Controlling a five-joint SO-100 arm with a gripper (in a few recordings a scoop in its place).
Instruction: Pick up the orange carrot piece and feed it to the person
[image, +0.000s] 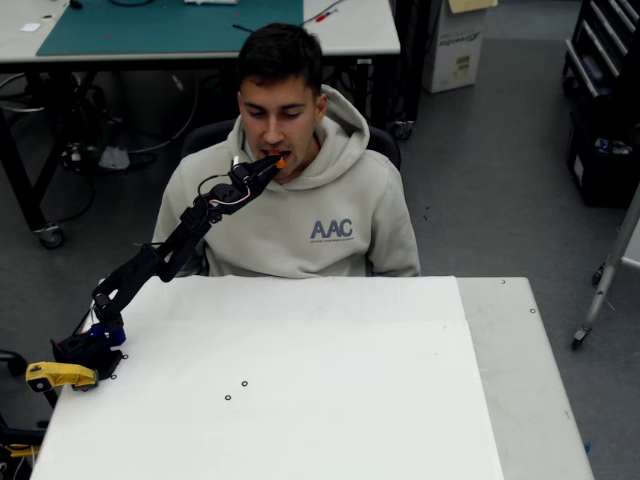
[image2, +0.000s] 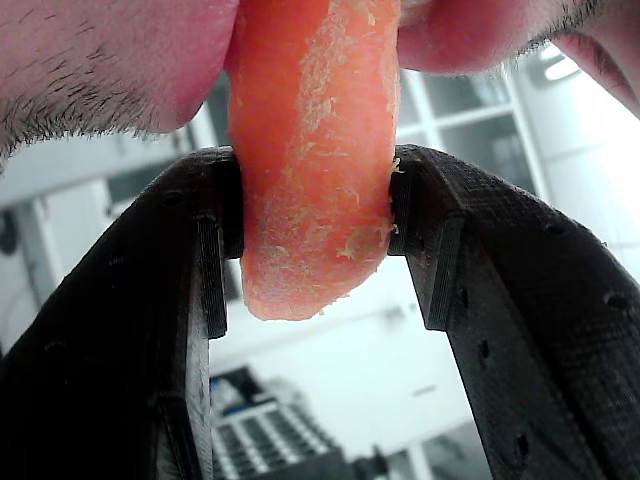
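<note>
The person (image: 300, 210) in a beige "AAC" hoodie sits behind the white table, head bent toward the arm. My black gripper (image: 272, 163) is raised to the person's mouth, shut on the orange carrot piece (image: 282, 161). In the wrist view the carrot piece (image2: 310, 170) stands between my two black fingers (image2: 200, 260), its far end between the person's lips (image2: 170, 60). My gripper (image2: 312, 215) pinches it on both sides.
The white table (image: 320, 390) lies below, with the arm's base and a yellow clamp (image: 60, 375) at its left edge. A second table with a green mat (image: 170, 25) stands behind the person. Shelving (image: 605, 90) stands at the right.
</note>
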